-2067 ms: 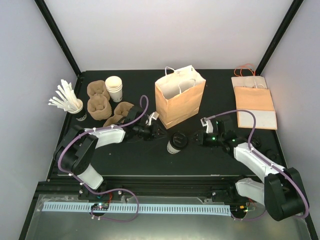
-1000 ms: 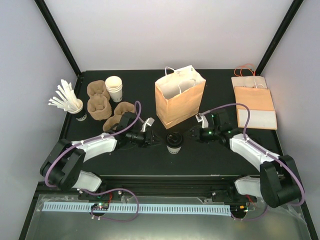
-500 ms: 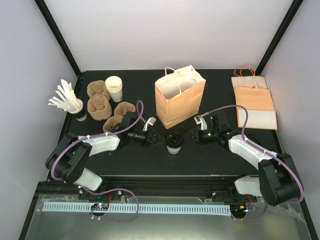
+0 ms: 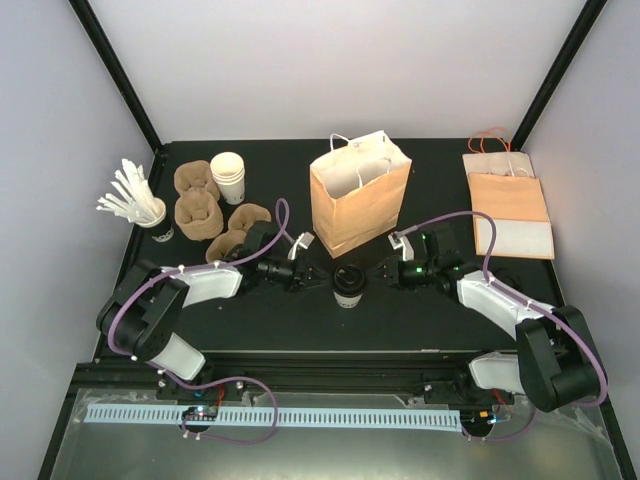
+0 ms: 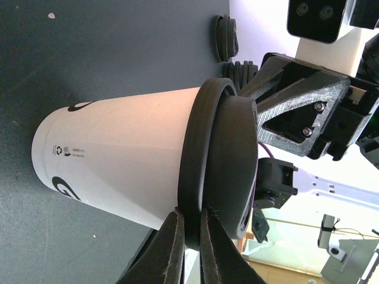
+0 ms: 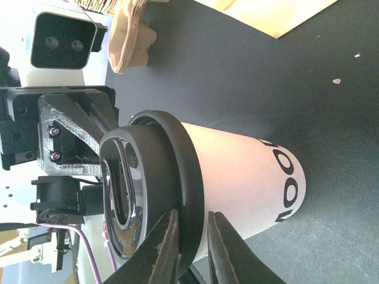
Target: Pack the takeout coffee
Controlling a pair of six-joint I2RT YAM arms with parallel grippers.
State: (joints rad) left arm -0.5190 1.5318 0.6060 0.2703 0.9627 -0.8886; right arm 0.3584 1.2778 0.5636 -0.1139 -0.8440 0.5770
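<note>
One takeout coffee: white paper cup with black printing and a round black lid. It stands upright on the black table, just in front of the brown paper bag and outside it.

One left gripper: level with the cup's lid on its left side. Its jaws are drawn nearly together, with the lid's rim caught in the narrow gap (as its own wrist camera shows).

One right gripper: at the lid's opposite side. Its jaws are likewise almost closed, around the rim but not gripping it.

One brown paper bag: upright, mouth open, white handles up.

One stack of lidless white cups: far left.

One dark cup of white stirrers: at the left edge.

Several pulp cup carriers: between the stirrers and the bag.

Flat folded bags: far right, well apart from the cup.
</note>
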